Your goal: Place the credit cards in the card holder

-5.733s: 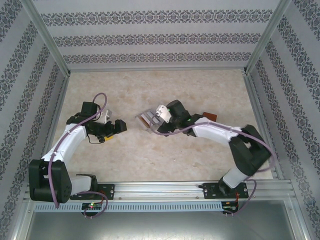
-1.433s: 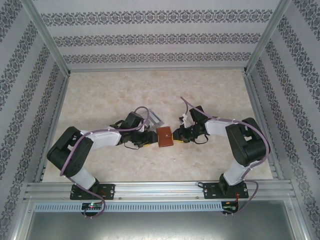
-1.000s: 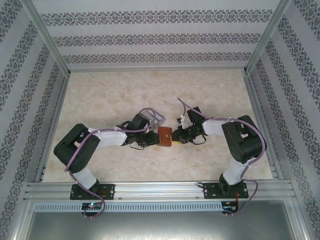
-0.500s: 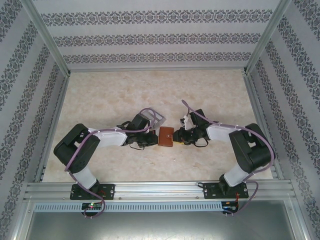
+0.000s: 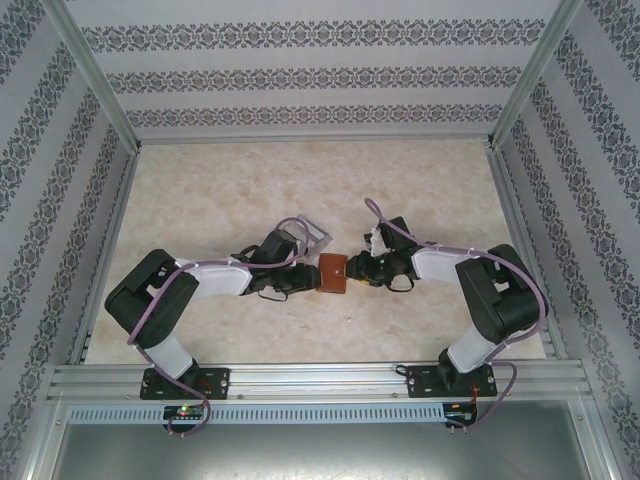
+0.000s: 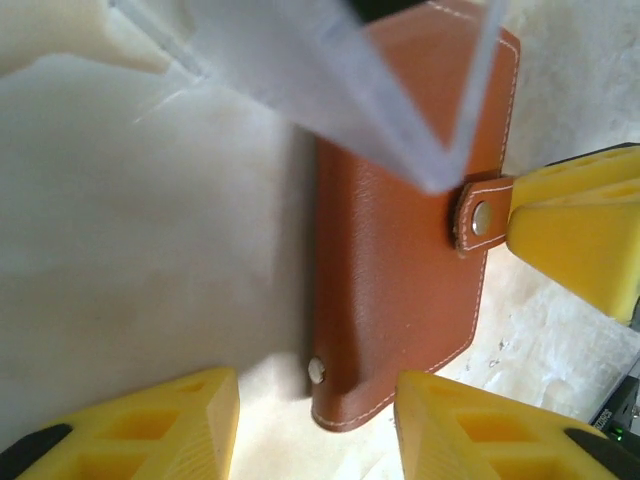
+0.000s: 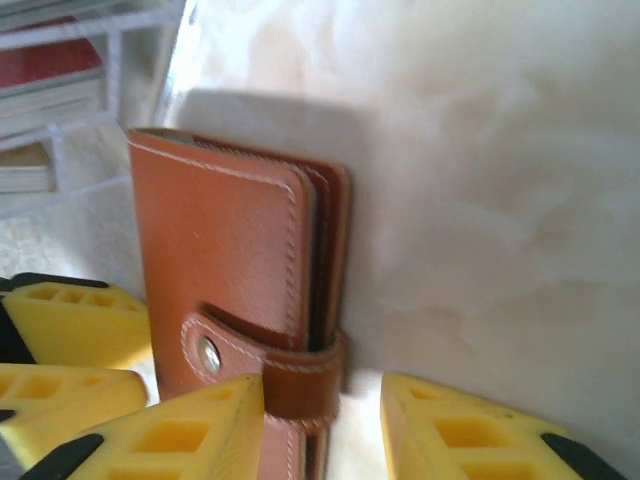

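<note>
Held the left tool (image 6: 315,400) partly open and empty at one side of the card holder (image 6: 400,290), likely to brace it. Held the right tool (image 7: 322,390) parted too, gripping nothing, astride the clasp tab (image 7: 290,365) on the opposite side, probably to unsnap it. Found the holder folded shut on the desk (image 5: 220,190), beside the clear tray (image 5: 312,236) stacked with credit cards (image 7: 50,60).
</note>
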Robot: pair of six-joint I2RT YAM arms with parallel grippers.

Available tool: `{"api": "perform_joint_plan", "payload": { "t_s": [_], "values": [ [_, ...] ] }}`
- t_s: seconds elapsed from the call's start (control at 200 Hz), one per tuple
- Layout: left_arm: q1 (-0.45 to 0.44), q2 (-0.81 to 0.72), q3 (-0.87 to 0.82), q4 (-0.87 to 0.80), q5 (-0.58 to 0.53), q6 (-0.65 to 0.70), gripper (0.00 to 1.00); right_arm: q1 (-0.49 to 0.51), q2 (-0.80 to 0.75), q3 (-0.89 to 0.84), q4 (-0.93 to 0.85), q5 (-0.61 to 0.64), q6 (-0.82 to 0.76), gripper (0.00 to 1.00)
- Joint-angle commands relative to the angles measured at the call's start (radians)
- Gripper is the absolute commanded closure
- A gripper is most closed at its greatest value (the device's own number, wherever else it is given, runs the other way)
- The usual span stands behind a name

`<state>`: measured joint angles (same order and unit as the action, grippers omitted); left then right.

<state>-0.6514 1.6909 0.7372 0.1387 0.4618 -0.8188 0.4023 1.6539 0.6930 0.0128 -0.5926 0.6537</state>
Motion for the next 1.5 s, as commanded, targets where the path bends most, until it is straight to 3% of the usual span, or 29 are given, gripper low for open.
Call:
{"api": "perform_joint_plan", "payload": {
  "t_s": [0.0,0.205,0.365,0.465,0.635,0.909,1.109,1.319,1.429,1.494],
  "values": [
    [-0.022,0.041,0.006,0.109,-0.009,-0.003,0.69,0.018,0.035,0.013,0.085,-0.037,0.037,0.63],
    [-0.057,0.048,-0.009,0.163,-0.032,-0.014,0.74,0.027,0.04,-0.015,0.122,-0.073,0.048,0.66],
    [-0.066,0.025,-0.019,0.171,-0.017,-0.03,1.0,0.039,0.01,-0.049,0.142,-0.085,0.069,0.68],
    [-0.069,-0.024,-0.037,0.146,-0.033,-0.032,1.0,0.043,-0.048,-0.073,0.101,-0.03,0.049,0.67],
    [-0.068,-0.107,-0.037,0.038,-0.04,-0.037,1.0,0.075,-0.193,-0.082,-0.079,0.206,-0.021,0.56],
    [-0.071,-0.181,-0.016,-0.076,-0.041,-0.067,1.0,0.223,-0.377,-0.054,-0.18,0.424,0.015,0.54],
    [-0.08,-0.194,0.007,-0.089,-0.018,-0.081,1.0,0.29,-0.306,0.007,-0.192,0.472,0.015,0.57],
    [-0.093,-0.211,0.012,-0.091,-0.015,-0.089,1.0,0.332,-0.208,0.079,-0.22,0.492,0.019,0.53],
    [-0.096,-0.229,0.006,-0.093,-0.027,-0.092,1.0,0.337,-0.176,0.092,-0.244,0.518,0.023,0.59],
    [-0.097,-0.234,0.006,-0.104,-0.034,-0.089,1.0,0.34,-0.169,0.098,-0.267,0.539,0.026,0.69]
  ]
}}
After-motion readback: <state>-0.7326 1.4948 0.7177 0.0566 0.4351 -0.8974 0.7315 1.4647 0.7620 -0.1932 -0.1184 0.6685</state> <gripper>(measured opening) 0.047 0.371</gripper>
